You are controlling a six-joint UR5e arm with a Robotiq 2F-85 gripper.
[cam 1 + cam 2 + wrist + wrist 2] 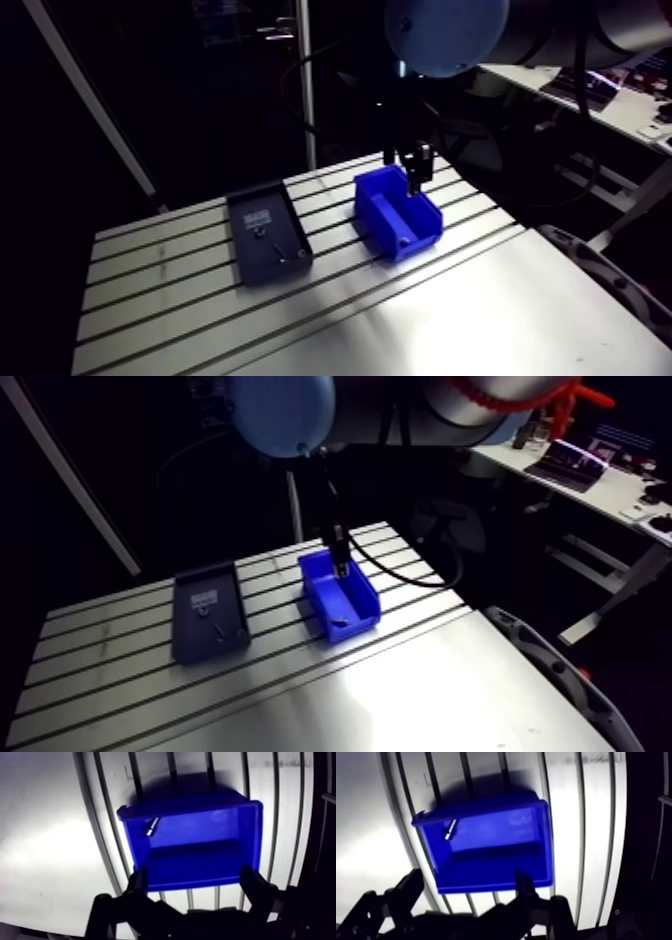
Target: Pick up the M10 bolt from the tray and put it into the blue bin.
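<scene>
Arm: round light-blue joint cap (447, 35), grey tube link (400, 401). Gripper (194, 879): matte black, two angular linkage fingers (138, 883).

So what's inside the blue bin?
One small bolt lies in a corner of the bin. The rest looks empty, though the open gripper hides bits of the near edge.

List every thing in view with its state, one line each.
blue bin: upright on the table, one bolt inside.
M10 bolt: lying loose near a corner of the bin.
pincer: open, empty, above the bin.
tray: flat on the table, small parts in it.
</scene>
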